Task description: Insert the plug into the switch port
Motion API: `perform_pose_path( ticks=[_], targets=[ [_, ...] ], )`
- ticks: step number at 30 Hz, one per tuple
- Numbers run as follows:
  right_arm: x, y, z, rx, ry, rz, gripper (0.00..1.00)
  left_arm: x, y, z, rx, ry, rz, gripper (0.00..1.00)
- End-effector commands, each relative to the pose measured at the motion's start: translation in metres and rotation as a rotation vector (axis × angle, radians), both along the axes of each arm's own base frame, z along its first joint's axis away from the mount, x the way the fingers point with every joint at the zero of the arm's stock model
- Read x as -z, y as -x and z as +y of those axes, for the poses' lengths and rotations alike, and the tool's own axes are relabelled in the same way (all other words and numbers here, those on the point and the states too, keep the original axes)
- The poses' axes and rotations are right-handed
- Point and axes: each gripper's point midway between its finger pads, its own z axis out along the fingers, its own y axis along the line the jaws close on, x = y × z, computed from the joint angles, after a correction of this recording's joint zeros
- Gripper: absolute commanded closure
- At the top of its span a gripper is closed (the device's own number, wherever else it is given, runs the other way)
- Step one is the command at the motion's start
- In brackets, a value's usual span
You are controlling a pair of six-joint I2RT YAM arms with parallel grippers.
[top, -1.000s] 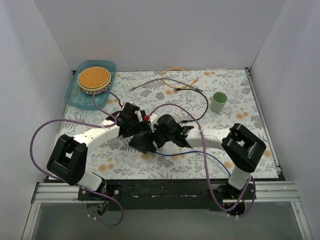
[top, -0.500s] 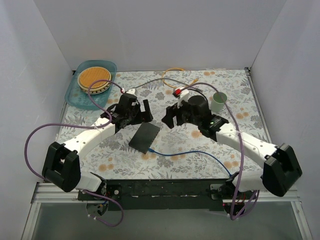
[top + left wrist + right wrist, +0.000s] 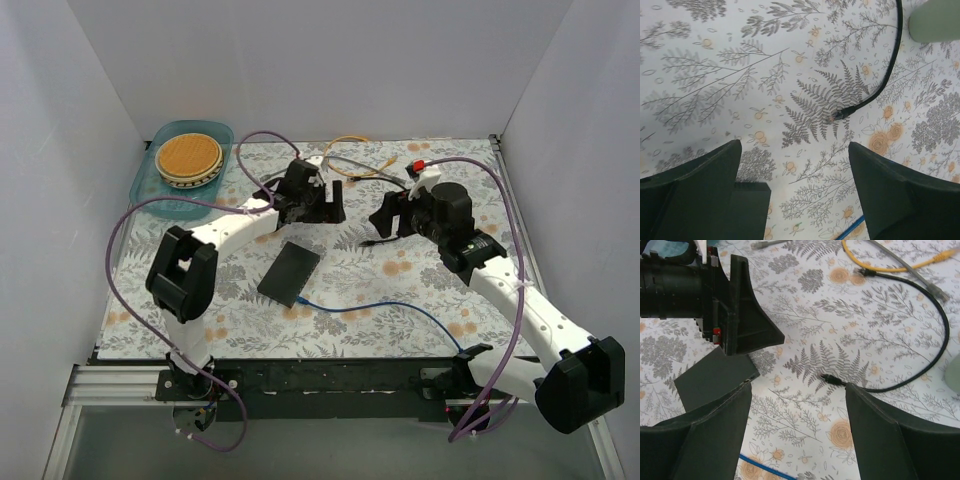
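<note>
A blue cable (image 3: 380, 308) crosses the near part of the table (image 3: 400, 275) up to the near edge of the switch (image 3: 290, 273). The switch lies flat and untouched, nearer than both grippers. Just beyond it the left gripper (image 3: 795, 145) and right gripper (image 3: 799, 387) hang over the table, fingers spread wide and empty. The plug (image 3: 829, 378) of a black cable (image 3: 946, 335) lies loose below the right one. Farther back are a yellow cable (image 3: 890, 270) and, far left, a tray (image 3: 222, 130).
</note>
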Motion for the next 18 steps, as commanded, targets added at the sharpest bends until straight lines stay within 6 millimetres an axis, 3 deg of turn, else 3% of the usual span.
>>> perform_pose_path(
  ticks=[1,8,18],
  targets=[
    [0.0,0.005,-0.016,0.035,-0.023,0.017,0.18,-0.007,-0.006,-0.04,0.107,-0.027,-0.055,0.12],
    [0.004,0.004,-0.037,0.091,-0.027,0.034,0.19,0.025,-0.003,-0.086,0.212,-0.122,-0.056,0.13],
    [0.004,0.003,-0.06,0.156,-0.039,0.048,0.19,0.064,0.003,-0.118,0.293,-0.193,-0.074,0.16]
  ],
)
